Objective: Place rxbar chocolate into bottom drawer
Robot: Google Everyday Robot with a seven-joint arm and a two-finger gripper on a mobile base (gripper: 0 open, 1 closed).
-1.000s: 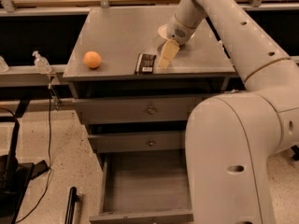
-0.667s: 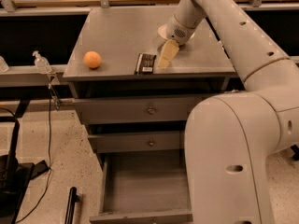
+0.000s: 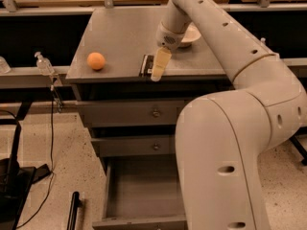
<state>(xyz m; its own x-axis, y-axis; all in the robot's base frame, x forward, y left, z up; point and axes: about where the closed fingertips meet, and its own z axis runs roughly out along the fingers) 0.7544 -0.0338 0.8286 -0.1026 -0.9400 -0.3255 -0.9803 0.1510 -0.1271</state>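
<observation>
The rxbar chocolate (image 3: 146,65), a dark flat bar with a small white patch, lies on the grey cabinet top (image 3: 120,37) near its front edge. My gripper (image 3: 159,64) points down at the bar's right side, right against it or just above it; I cannot tell if it touches. The bottom drawer (image 3: 144,195) stands pulled open below, its grey box interior bare. My large white arm covers the drawer's right part.
An orange (image 3: 96,61) sits on the cabinet top left of the bar. A white bowl (image 3: 191,34) stands behind the gripper. Two shallower drawers with knobs (image 3: 156,112) are shut. A clear bottle (image 3: 44,64) stands on a ledge at left.
My gripper has moved left and toward the cabinet's front edge, closer to the bar. The bar and the orange have not moved.
</observation>
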